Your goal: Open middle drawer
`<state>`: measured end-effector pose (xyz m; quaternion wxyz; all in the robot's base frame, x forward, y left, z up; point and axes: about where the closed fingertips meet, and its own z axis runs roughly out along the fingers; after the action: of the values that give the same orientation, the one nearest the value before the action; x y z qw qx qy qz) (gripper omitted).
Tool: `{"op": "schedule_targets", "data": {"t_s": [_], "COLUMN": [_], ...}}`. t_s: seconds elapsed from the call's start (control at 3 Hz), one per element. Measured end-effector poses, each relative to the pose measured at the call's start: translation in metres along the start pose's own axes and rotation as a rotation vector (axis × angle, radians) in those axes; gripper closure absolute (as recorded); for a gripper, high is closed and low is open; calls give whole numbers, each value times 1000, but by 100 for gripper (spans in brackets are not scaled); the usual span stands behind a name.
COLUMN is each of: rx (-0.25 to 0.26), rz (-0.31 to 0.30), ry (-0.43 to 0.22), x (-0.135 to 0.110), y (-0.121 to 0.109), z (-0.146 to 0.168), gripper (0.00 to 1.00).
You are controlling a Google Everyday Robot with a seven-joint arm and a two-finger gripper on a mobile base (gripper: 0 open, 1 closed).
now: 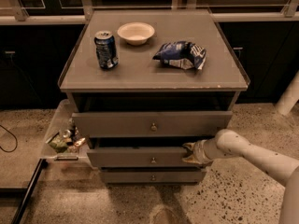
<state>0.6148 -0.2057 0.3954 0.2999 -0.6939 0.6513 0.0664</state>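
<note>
Lighting: dim, warm brown cast overall.
Source: overhead; brightest on cabinet top (pixel 149 73).
Shadows: black band under top's front edge; dark gap above middle drawer (pixel 126 157); background along far edge near black.
Glare: faint sheen on can (pixel 106 49) and bowl (pixel 136 32).
Gripper (pixel 190 153): at middle drawer's right edge, half-shadowed.
</note>
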Motion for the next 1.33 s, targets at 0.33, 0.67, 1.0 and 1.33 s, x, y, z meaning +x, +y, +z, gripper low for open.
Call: {"op": "schedule_targets", "data": {"t_s": [0.33, 0.67, 1.0, 1.33], "rx": [0, 0, -9, -29], "rz": [0, 0, 6, 8], "ry": [0, -1, -17, -39], "x": [0, -1, 0, 1], "y": [0, -1, 1, 13], "z": [0, -2, -1, -3], "gripper": [57, 33, 38, 61]}}
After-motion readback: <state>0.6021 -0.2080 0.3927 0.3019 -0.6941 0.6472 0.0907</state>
